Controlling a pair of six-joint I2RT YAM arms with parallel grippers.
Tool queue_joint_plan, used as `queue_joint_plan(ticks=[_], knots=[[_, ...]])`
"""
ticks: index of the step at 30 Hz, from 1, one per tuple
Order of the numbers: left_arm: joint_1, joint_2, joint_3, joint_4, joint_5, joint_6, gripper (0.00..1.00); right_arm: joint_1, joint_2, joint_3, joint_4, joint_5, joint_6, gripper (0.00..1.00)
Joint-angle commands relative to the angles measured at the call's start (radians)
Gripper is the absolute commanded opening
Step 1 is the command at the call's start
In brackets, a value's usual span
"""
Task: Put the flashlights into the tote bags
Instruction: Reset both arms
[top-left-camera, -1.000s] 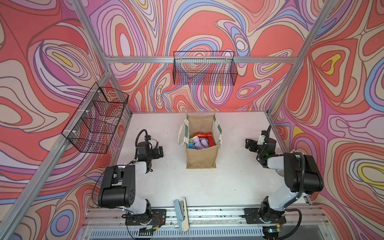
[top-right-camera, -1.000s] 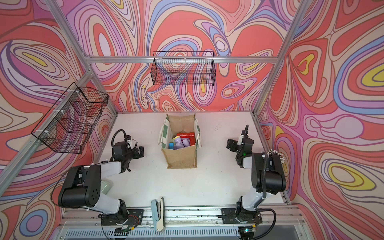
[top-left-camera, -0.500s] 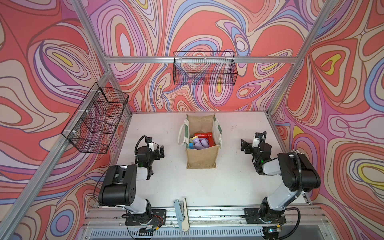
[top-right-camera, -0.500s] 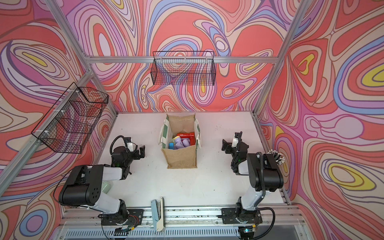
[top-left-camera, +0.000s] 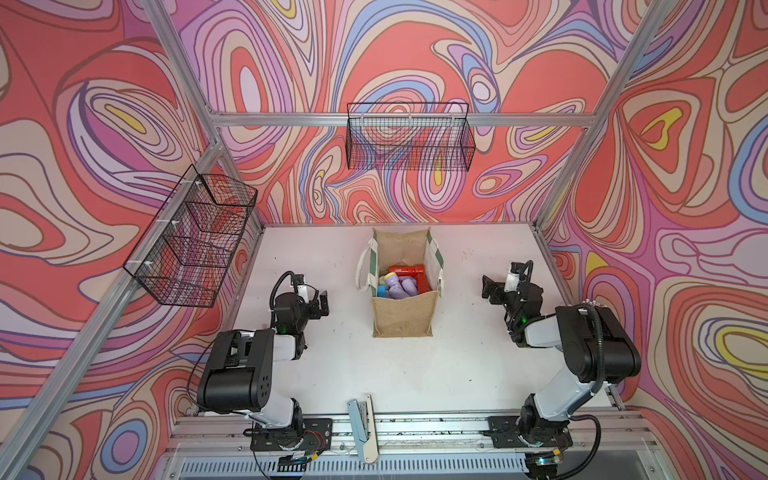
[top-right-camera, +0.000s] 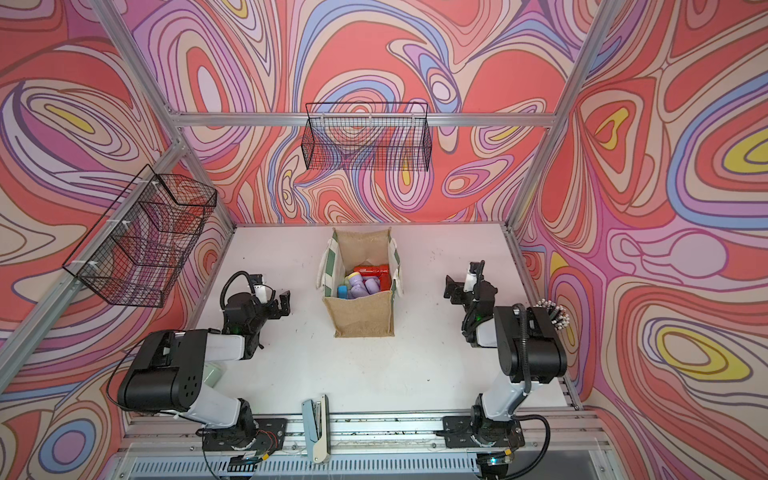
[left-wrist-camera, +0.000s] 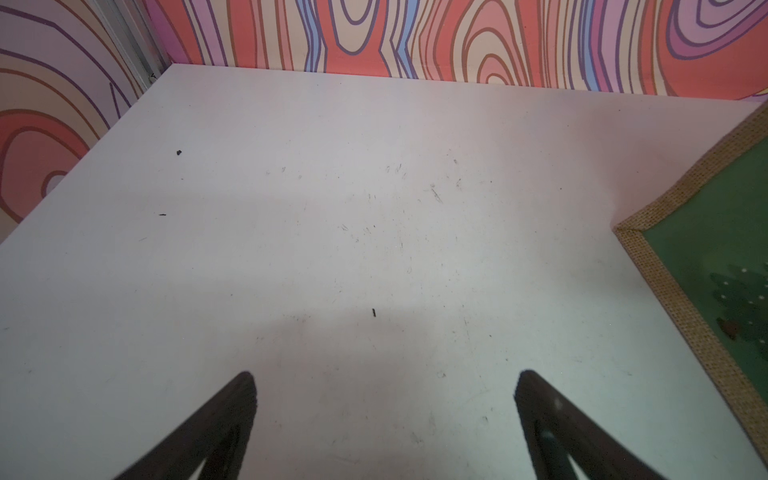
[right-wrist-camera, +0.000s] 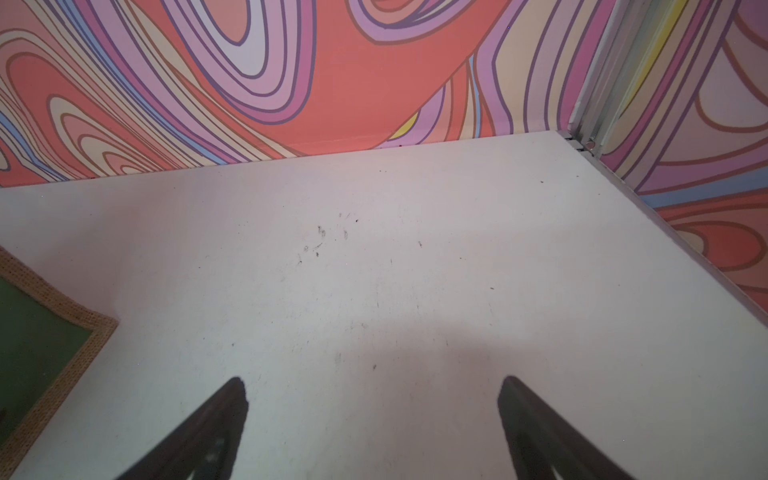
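The tan jute tote bag (top-left-camera: 402, 316) (top-right-camera: 360, 312) stands upright and open at mid-table, with green-and-white side panels. Several flashlights (top-left-camera: 400, 283) (top-right-camera: 365, 284) lie inside it, lilac, red, blue and one with a yellow rim. My left gripper (top-left-camera: 322, 301) (top-right-camera: 284, 303) hovers low to the left of the bag, open and empty. My right gripper (top-left-camera: 488, 286) (top-right-camera: 451, 291) hovers to the right of the bag, also open and empty. The left wrist view shows my left gripper (left-wrist-camera: 384, 378) over bare table, with the bag's green panel (left-wrist-camera: 715, 266) at the edge. In the right wrist view my right gripper (right-wrist-camera: 372, 384) is wide apart beside the bag's green panel (right-wrist-camera: 37, 345).
Black wire baskets hang on the back wall (top-left-camera: 409, 137) and the left wall (top-left-camera: 193, 237). A pale blue and white stapler-like tool (top-left-camera: 362, 424) lies on the front rail. A pale green object (top-right-camera: 214, 374) peeks out under the left arm; I cannot tell what it is.
My right gripper has shifted slightly inward toward the bag as both arms rose a little. Both stay open and empty. The bag and its contents have not moved.
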Motion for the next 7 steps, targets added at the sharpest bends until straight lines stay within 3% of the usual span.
queue_joint_plan(ticks=[1, 7], knots=[[-0.004, 0.006, 0.015, 0.040, -0.011, 0.022, 1.00, 0.017, 0.017, 0.021, -0.018, 0.041, -0.027, 0.98], [-0.004, 0.005, 0.014, 0.042, -0.010, 0.022, 1.00, 0.017, 0.011, 0.010, -0.003, 0.039, -0.027, 0.98]])
